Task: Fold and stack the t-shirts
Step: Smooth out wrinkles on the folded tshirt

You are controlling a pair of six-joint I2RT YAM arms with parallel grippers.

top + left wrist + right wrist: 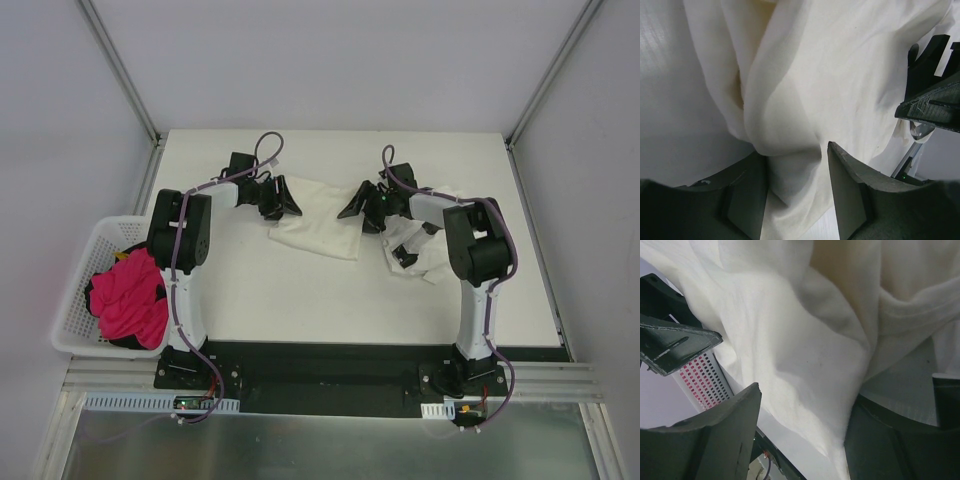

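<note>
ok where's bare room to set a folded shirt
Bare table between left arm and right arm, nearer than the cream shirt, plus far strip behind it. Crowded: left hand and right hand are about to grip that shirt; printed shirt under that arm; basket full.

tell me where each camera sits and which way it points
Top: fixed above and behind the arms, looking down on the table; both arms show, left claw and right claw about to grip the cream shirt between them.
Left wrist: on the left arm, looking along its own fingers at the shirt.
Right wrist: on the right arm, looking along its fingers at the same shirt.
Shared: each wrist view catches the other claw at its edge.
</note>
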